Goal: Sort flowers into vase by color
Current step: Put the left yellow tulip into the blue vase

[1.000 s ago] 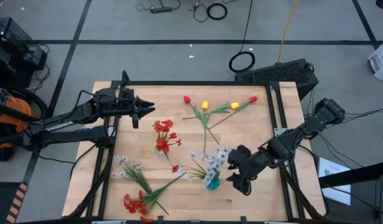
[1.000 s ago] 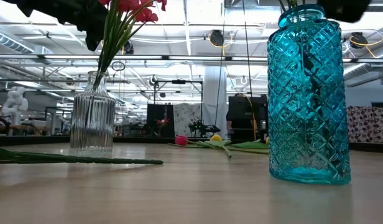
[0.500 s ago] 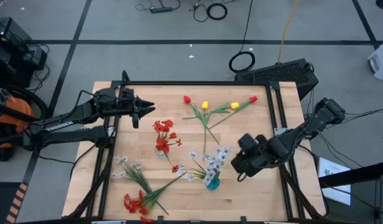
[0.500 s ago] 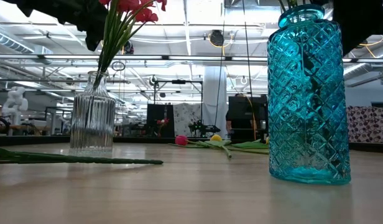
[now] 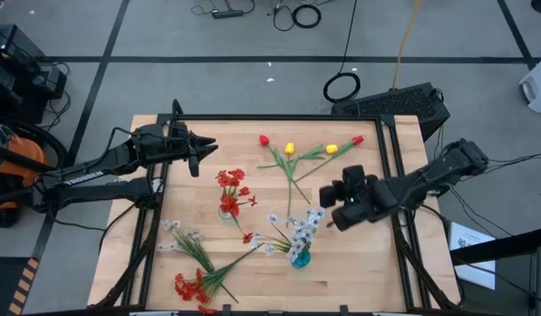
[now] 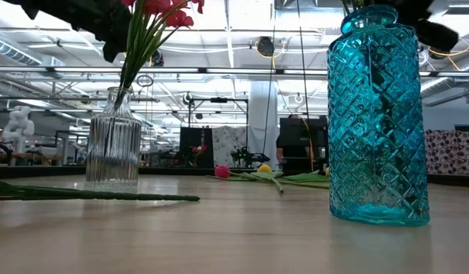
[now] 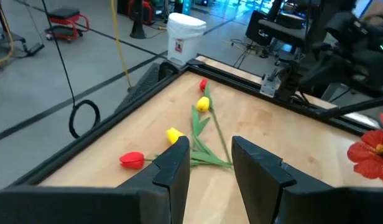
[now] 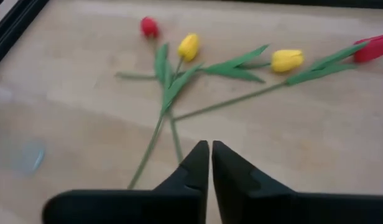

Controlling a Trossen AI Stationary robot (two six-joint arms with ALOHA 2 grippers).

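Note:
Two red and two yellow tulips (image 5: 297,158) lie at the table's far middle, stalks crossing. A clear ribbed vase (image 6: 113,144) holds red blossoms (image 5: 231,184). A blue vase (image 6: 379,114) holds white blossoms (image 5: 304,226). A white spray (image 5: 181,239) and a red spray (image 5: 191,285) lie loose at the near left. My right gripper (image 8: 210,163) hangs shut and empty over the table, just short of the tulip stalks (image 8: 173,118). My left gripper (image 7: 210,168) waits open above the far left, pointing toward the tulips.
A long green stalk (image 6: 90,195) lies flat on the table before the clear vase. A dark raised frame (image 5: 279,117) borders the wooden table. Bare wood shows at the near right, beside the blue vase (image 5: 299,256).
My right gripper has left the spot beside the blue vase and moved toward the table's far edge and the tulips, rolling and tipping its fingers downward. Its fingers have shut on nothing. The flowers and vases have not moved.

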